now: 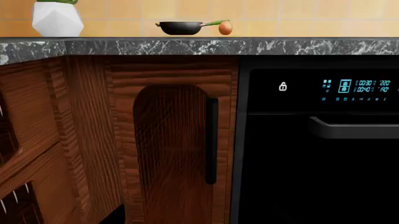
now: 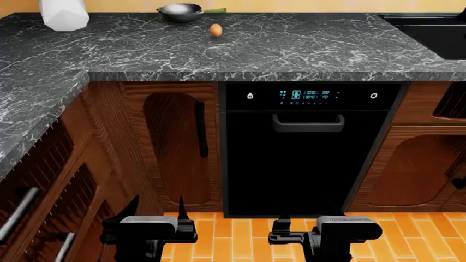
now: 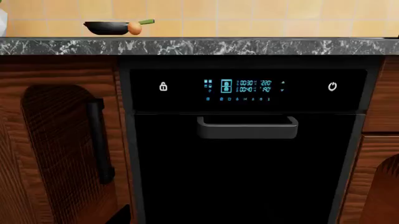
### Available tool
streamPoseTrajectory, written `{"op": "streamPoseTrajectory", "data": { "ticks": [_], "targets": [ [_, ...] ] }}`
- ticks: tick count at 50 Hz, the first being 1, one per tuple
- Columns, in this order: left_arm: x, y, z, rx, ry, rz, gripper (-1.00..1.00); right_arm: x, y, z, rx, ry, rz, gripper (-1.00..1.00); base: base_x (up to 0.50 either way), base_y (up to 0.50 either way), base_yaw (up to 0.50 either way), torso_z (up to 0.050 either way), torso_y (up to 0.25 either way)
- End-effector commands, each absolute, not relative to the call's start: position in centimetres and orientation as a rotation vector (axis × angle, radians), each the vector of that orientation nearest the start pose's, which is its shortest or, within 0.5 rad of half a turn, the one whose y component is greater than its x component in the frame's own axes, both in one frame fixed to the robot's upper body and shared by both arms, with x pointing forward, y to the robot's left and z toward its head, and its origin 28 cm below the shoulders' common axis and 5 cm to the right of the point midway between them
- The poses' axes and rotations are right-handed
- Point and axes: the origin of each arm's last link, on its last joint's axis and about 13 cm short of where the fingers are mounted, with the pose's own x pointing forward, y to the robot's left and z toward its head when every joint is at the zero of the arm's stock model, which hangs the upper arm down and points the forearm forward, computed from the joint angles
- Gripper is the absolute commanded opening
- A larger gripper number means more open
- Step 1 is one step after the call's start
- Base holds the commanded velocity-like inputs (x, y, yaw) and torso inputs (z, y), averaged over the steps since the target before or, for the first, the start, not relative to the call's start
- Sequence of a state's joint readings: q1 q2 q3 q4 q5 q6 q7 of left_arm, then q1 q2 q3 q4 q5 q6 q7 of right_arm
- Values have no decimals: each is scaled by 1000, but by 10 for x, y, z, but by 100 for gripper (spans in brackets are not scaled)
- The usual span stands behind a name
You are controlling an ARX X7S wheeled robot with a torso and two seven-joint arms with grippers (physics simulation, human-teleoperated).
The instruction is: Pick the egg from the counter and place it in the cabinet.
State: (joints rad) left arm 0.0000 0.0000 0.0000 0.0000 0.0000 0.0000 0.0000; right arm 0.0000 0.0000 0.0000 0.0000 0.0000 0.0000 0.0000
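The small orange-brown egg [image 2: 215, 30] lies on the black marble counter [image 2: 291, 52], just in front of a dark wok [image 2: 180, 11] with a green handle. Both wrist views see the egg [image 1: 225, 28] [image 3: 134, 29] from below counter level, beside the wok. A brown wooden cabinet door [image 2: 178, 147] with a black vertical handle stands shut under the counter. My left gripper [image 2: 156, 207] hangs low near the floor, its two dark fingers apart and empty. My right gripper [image 2: 291, 229] is equally low beside it, with its fingers unclear. Both are far below the egg.
A black appliance [image 2: 306, 158] with a lit display and bar handle fills the front beside the cabinet door. A white faceted vase [image 2: 64, 13] stands at the counter's back left. A dark sink [image 2: 429, 30] lies at the back right. More wooden fronts [image 2: 51, 180] line the left side.
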Motion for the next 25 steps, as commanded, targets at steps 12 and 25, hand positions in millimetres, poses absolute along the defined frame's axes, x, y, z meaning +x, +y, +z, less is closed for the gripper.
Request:
{"op": "streamPoseTrajectory", "data": {
  "ticks": [12, 25],
  "targets": [
    [207, 203, 11, 6, 1, -10, 100, 212, -97, 14, 0, -5, -16, 100, 0, 0, 0, 0, 0],
    [208, 204, 9, -12, 4, -40, 100, 210, -95, 14, -17, -7, -8, 100, 0, 0, 0, 10, 0]
  ]
}}
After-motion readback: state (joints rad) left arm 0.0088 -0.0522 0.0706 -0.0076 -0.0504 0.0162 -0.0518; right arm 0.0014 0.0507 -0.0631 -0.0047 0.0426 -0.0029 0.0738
